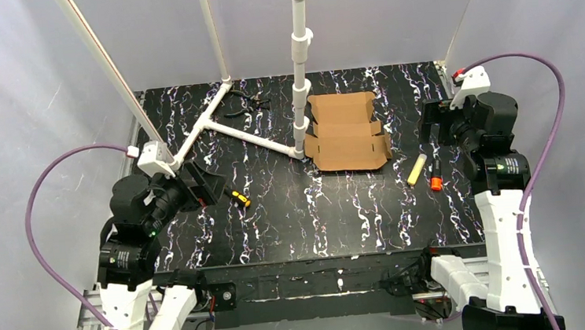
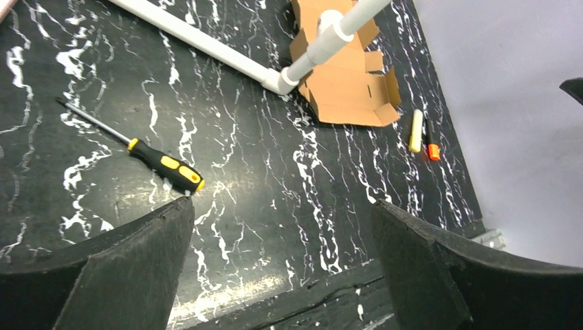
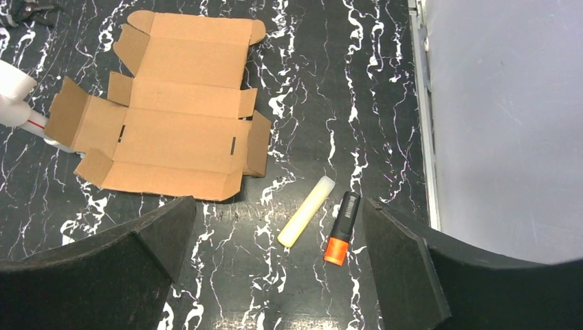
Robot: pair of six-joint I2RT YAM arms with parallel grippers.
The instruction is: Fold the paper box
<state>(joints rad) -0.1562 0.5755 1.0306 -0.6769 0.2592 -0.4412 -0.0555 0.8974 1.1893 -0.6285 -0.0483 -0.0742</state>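
Both arms are moving with nothing in hand. The left gripper (image 2: 282, 206) and the right gripper (image 3: 276, 203) have their jaws spread wide over the black marbled table (image 1: 293, 212), probably so each wrist camera has a clear look before any reach.

From the right gripper, the paper box (image 3: 179, 130) lies at eleven o'clock. It is a brown cardboard sheet, mostly flat with a few side flaps raised, and nothing rests on it or in it. In the overhead view it sits toward one o'clock of the table's centre. Its left edge is just beside the foot of a white pipe frame (image 1: 247, 133); contact cannot be judged.

A yellow stick (image 3: 306, 212) and an orange-capped marker (image 3: 342, 227) lie between the right fingers' tips, and a screwdriver (image 2: 165, 165) lies at ten o'clock from the left gripper.
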